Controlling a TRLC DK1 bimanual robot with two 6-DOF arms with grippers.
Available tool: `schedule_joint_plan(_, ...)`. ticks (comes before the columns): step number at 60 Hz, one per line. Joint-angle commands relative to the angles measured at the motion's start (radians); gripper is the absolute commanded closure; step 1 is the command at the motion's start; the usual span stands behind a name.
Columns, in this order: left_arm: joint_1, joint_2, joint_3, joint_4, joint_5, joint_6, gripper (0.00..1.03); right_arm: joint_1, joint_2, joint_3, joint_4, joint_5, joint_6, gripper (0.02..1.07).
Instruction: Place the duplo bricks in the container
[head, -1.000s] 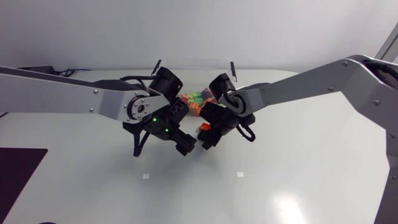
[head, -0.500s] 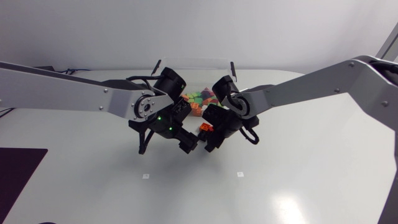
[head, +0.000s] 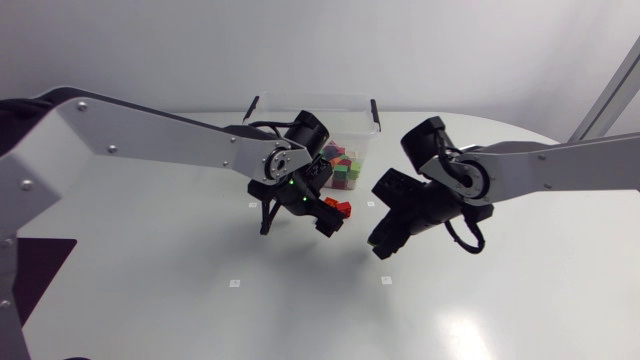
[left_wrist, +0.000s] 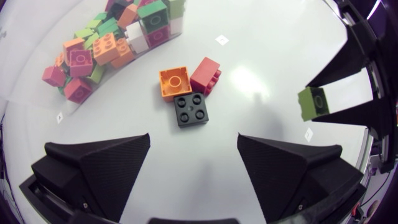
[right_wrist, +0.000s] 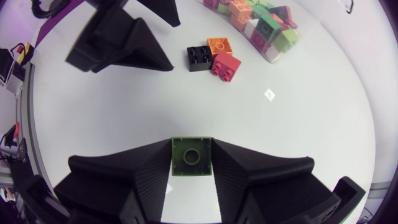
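Observation:
My right gripper (right_wrist: 191, 155) is shut on a green duplo brick (right_wrist: 191, 157), held above the bare table to the right of the loose bricks. On the table lie a black brick (left_wrist: 191, 109), an orange brick (left_wrist: 175, 83) and a red brick (left_wrist: 206, 75), touching each other. My left gripper (left_wrist: 193, 168) hangs open just above and short of them, holding nothing. The clear container (head: 315, 100) stands behind them with several coloured bricks (head: 345, 168) inside. In the head view, the left gripper (head: 325, 222) is beside the red brick (head: 341, 208) and the right gripper (head: 384, 244) is lower right.
Small white marker squares (head: 235, 283) dot the tabletop. A dark mat (head: 35, 270) lies at the table's front left. Both arms cross the middle of the table in front of the container, their grippers a short distance apart.
The right gripper shut on the green brick and drew back to the right with it. The left arm shifted right, toward the container, still open over the remaining three bricks.

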Motion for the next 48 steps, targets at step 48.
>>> schedule_joint_plan(48, 0.013, 0.282, 0.398, -0.294, 0.005, -0.103, 0.49, -0.070, -0.380, -0.151, -0.119, -0.070, 0.038, 0.76)
